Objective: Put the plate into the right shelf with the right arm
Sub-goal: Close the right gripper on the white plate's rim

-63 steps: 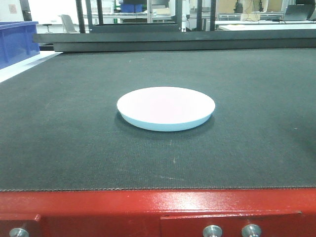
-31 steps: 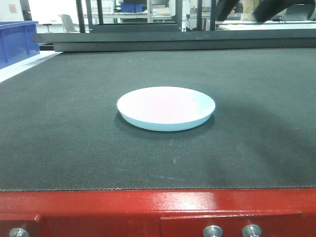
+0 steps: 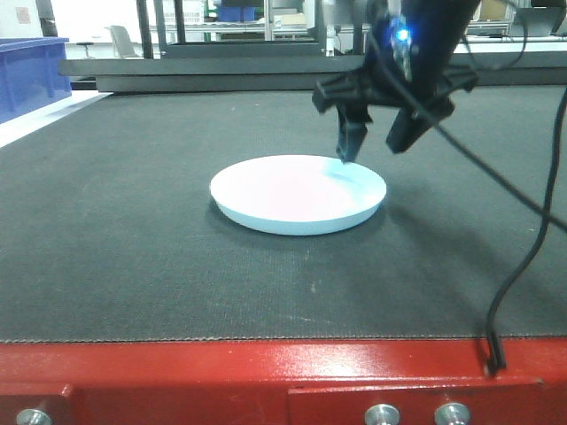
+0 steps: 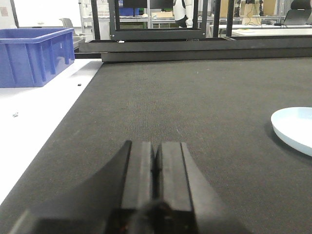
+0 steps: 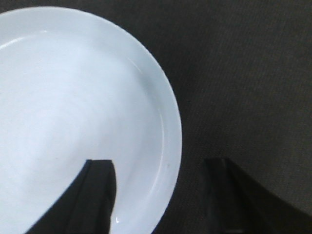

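Observation:
The white plate [image 3: 298,195] lies flat on the black mat [image 3: 124,230] in the front view, and its left edge shows in the left wrist view as the plate [image 4: 295,127]. My right gripper [image 3: 374,142] hangs open just above the plate's far right rim, a blue light lit on the arm. Seen from the right wrist, the plate [image 5: 73,112] fills the left side; the right gripper [image 5: 158,168] straddles the rim, one finger over the plate, the other over the mat. My left gripper [image 4: 156,156] is shut and empty, held level well above the mat. The right shelf is out of view.
A red table frame [image 3: 266,372] runs along the near edge. A blue bin [image 4: 34,53] stands on a white surface at the far left. A black cable [image 3: 523,257] droops from the right arm over the mat's right side. Dark frames [image 3: 266,53] stand behind.
The right arm has come down from the top of the front view to just above the plate's far right rim. The plate has not moved.

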Available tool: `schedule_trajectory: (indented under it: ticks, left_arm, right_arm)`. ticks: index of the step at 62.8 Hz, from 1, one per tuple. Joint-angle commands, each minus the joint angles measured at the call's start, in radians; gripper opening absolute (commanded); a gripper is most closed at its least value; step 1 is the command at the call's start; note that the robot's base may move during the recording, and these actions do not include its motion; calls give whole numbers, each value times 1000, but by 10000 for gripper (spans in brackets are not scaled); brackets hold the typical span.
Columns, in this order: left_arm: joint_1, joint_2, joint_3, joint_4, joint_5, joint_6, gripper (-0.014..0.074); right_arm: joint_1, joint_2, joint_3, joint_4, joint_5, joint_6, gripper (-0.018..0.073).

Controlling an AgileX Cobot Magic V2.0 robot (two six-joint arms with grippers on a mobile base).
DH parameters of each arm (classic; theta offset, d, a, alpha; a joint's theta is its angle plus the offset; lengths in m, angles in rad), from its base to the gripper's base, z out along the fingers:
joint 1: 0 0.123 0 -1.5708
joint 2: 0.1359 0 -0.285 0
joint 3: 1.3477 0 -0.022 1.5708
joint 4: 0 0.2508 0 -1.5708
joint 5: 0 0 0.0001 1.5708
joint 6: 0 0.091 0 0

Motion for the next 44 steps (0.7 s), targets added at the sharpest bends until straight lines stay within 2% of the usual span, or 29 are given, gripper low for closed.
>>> schedule_trajectory:
  ticks: [1,7,29,33,42,44]
  left_arm:
    - [-8,-12,6,-2,-89,-2,-47]
    - [-8,-12,6,-2,-89,-2,-47]
    - [-8,-12,6,-2,-89,-2,-47]
    - [-8,-12,6,-2,-89,-2,-47]
    - [-8,-12,6,-2,-89,-2,-47]
    - [-8,-12,6,-2,-89,-2,-47]
  right_arm:
    - [2,-37,-37,-26,-51,4,376]
    - [2,-18,-37,-27,-64,4,342]
    - [1,26,-37,-35,-71,4,328]
    - [1,28,-37,-38,-71,4,272]
    - [1,30,-37,-46,-64,4,37]
    - [1,31,-37,-46,-63,4,48]
